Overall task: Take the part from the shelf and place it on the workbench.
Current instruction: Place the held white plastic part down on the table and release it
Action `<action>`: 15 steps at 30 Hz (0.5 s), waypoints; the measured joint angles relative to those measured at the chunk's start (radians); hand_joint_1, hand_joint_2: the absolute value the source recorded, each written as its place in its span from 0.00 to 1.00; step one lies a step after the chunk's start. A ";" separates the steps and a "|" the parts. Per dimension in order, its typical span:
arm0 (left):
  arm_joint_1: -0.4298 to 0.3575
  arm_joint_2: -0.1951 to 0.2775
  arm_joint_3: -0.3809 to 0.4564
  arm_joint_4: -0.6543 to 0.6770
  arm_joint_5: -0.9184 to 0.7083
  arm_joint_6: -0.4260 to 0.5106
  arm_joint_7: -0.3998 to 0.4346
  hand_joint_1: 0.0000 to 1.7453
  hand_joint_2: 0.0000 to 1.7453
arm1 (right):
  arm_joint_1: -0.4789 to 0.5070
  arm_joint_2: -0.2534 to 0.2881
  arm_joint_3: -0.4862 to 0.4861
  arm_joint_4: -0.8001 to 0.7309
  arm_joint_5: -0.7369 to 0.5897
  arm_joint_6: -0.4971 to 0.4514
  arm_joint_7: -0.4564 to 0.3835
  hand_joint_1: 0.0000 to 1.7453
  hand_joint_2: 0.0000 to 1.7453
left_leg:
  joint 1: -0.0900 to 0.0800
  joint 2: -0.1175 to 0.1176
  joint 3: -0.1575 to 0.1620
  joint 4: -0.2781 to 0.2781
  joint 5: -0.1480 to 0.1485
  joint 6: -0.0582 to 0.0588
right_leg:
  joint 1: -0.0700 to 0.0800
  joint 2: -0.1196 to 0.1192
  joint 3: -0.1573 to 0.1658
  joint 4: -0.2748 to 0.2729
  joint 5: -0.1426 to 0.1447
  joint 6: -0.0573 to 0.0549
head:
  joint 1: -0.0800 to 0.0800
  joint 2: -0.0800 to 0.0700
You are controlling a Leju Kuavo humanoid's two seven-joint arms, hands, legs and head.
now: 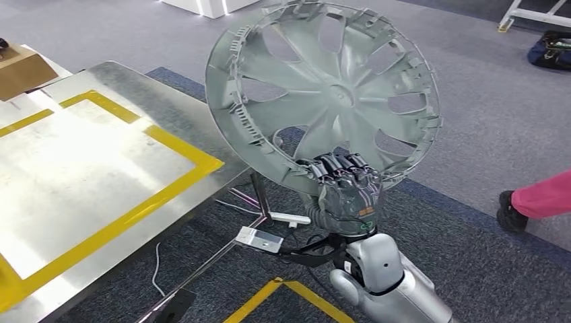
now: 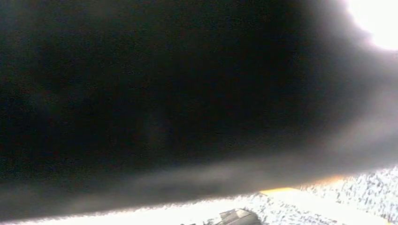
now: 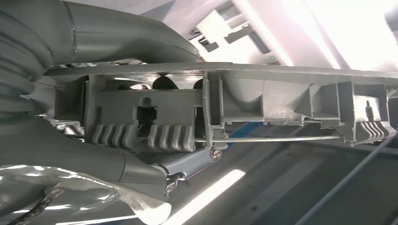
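Grey-blue carpet [image 1: 471,101] is covering the floor of the room, with yellow tape [image 1: 283,296] marking a line on it near the robot. On the left, a shiny steel workbench [image 1: 101,195] is standing on thin metal legs, its top carrying a rectangle of yellow tape; a brown cardboard box [image 1: 20,67] is sitting at its far left edge. A small white bracket [image 1: 259,239] is lying on the lower frame under the near right corner of the bench, beside some loose cables.

Right of the bench, the right hand [image 1: 347,195] is holding up the part [image 1: 323,94], a round grey plastic wheel cover with curved spokes and a ring of clips around its rim. The dark fingers are curling over the near lower rim of the cover, gripping it so that it is standing roughly upright, tilted a little, in the air above the carpet and clear of the workbench top. In the right wrist view, the rim of the cover [image 3: 263,108] is running across the frame with its ribbed clips and a thin wire ring, the grey thumb [image 3: 131,42] pressing over one side of it.

Dark blur is covering most of the left wrist view, so I cannot tell how the left hand is set.

At the far right, a person's pink trouser leg [image 1: 545,195] and black shoe [image 1: 508,212] are standing on the carpet, and a dark bag [image 1: 552,50] is lying farther back.
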 joint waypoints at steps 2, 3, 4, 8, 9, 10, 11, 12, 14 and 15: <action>-0.003 -0.001 0.000 0.000 -0.001 -0.001 0.001 0.00 0.00 | 0.000 0.001 -0.003 0.000 0.001 0.000 0.000 1.00 1.00 | -0.010 0.020 0.017 -0.041 -0.003 0.011 | 0.006 -0.019 0.004 -0.002 -0.006 0.010 | 0.001 0.000; -0.003 -0.001 0.000 0.000 -0.001 -0.001 0.002 0.00 0.00 | 0.000 0.001 -0.004 0.000 0.002 0.000 0.000 1.00 1.00 | -0.011 0.010 0.016 -0.046 -0.004 0.018 | 0.008 -0.030 0.007 -0.004 -0.008 0.015 | 0.001 0.000; -0.001 -0.001 0.000 0.000 -0.001 -0.001 0.002 0.00 0.00 | 0.000 0.002 -0.004 0.000 0.002 0.000 0.000 1.00 1.00 | -0.009 -0.001 0.017 -0.049 -0.002 0.023 | 0.007 -0.036 0.008 -0.006 -0.012 0.021 | 0.002 0.000; -0.003 -0.001 -0.001 0.000 -0.001 -0.002 0.004 0.00 0.00 | 0.001 0.004 -0.010 -0.003 0.003 0.000 -0.001 1.00 1.00 | -0.002 -0.049 0.024 -0.061 0.001 0.048 | 0.001 0.050 -0.062 0.141 -0.094 0.031 | 0.010 0.000; -0.004 -0.002 -0.001 0.000 -0.001 -0.002 0.004 0.00 0.00 | 0.003 0.003 -0.011 -0.003 0.003 0.000 -0.001 1.00 1.00 | -0.003 -0.062 0.025 -0.060 0.000 0.051 | 0.001 0.064 -0.101 0.212 -0.119 0.031 | 0.012 0.000; -0.005 -0.002 -0.001 0.000 -0.001 -0.002 0.004 0.00 0.00 | 0.005 0.003 -0.012 -0.003 0.003 0.000 -0.001 1.00 1.00 | -0.003 -0.076 0.025 -0.060 -0.001 0.052 | 0.002 0.071 -0.133 0.263 -0.131 0.031 | 0.013 0.000; -0.004 -0.003 -0.001 0.000 -0.001 -0.002 0.004 0.00 0.00 | 0.007 0.003 -0.013 -0.003 0.003 0.000 -0.001 1.00 1.00 | -0.004 -0.090 0.026 -0.059 -0.001 0.053 | 0.002 0.074 -0.151 0.280 -0.122 0.030 | 0.013 0.000; -0.004 -0.002 -0.001 0.000 -0.001 -0.002 0.004 0.00 0.00 | 0.008 0.003 -0.013 -0.003 0.002 0.000 -0.001 1.00 1.00 | -0.004 -0.105 0.028 -0.059 -0.002 0.052 | 0.002 0.076 -0.148 0.256 -0.093 0.028 | 0.013 0.000; -0.004 -0.003 -0.001 0.000 -0.001 -0.002 0.004 0.00 0.00 | 0.008 0.003 -0.014 -0.004 0.002 0.000 -0.002 1.00 1.00 | -0.003 -0.134 0.031 -0.057 -0.006 0.049 | 0.000 0.105 -0.102 0.131 -0.010 0.021 | 0.013 0.000; -0.004 -0.003 -0.001 0.000 -0.001 -0.002 0.004 0.00 0.00 | 0.008 0.003 -0.014 -0.004 0.002 0.000 -0.003 1.00 1.00 | -0.003 -0.147 0.030 -0.054 -0.007 0.045 | -0.003 0.131 -0.076 0.070 0.019 0.017 | 0.012 0.000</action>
